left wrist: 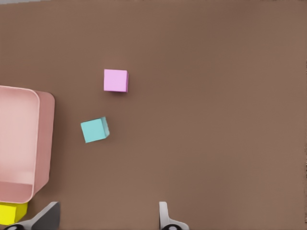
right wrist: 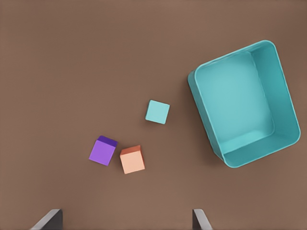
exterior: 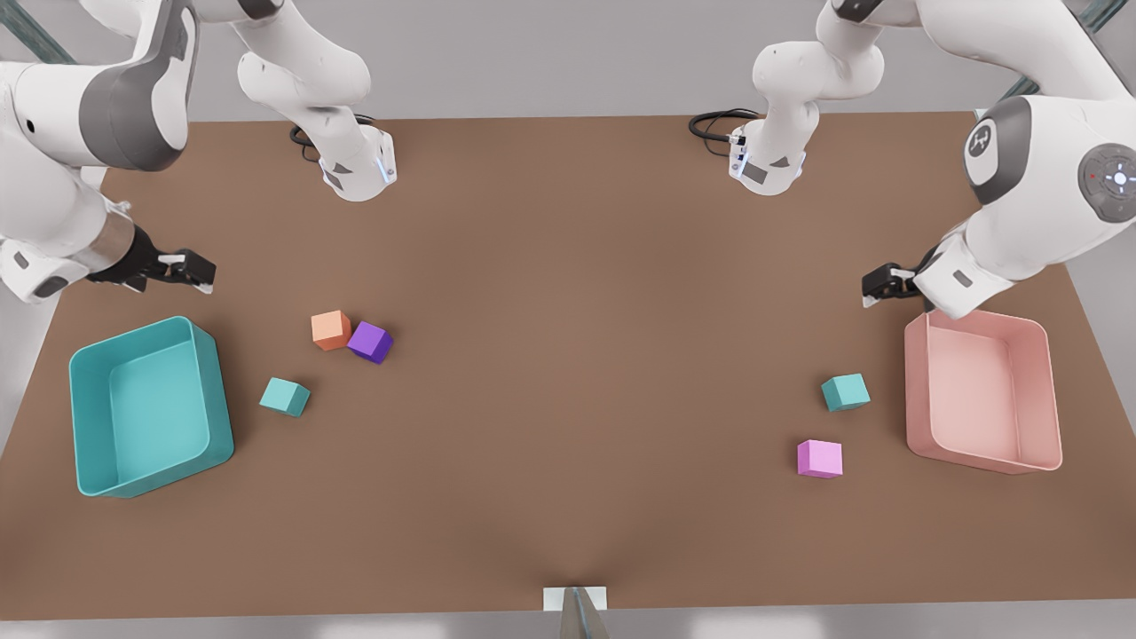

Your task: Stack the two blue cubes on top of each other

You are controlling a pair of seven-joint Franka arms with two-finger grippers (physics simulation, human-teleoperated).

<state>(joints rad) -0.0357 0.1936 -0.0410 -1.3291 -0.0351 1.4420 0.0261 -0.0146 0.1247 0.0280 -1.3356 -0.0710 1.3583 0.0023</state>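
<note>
While both arms wait at the edges, nothing is held. The left claw (exterior: 874, 291) hangs above the brown surface (exterior: 568, 266) at the front view's right, just by the far corner of the pink bin (exterior: 983, 399). In the left wrist view its fingers (left wrist: 164, 215) stand wide apart, with bare surface between them. The right claw (exterior: 197, 269) hangs at the front view's left, beyond the teal bin (exterior: 146, 406). In the right wrist view its fingertips (right wrist: 199, 220) are also spread wide over bare surface.

One blue cube (exterior: 285, 397) lies flat on the surface just beside the teal bin, apart from it, nearer the camera than the orange cube (exterior: 331, 330) and purple cube (exterior: 370, 342). Those two look to be touching at a corner, though that is hard to confirm. The other blue cube (exterior: 845, 391) sits well across the surface, near the pink bin and slightly turned, with a pink cube (exterior: 820, 459) close by on the camera side. The two blue cubes are far apart, not stacked. A yellow block (left wrist: 12, 213) peeks out beside the pink bin in the left wrist view.
</note>
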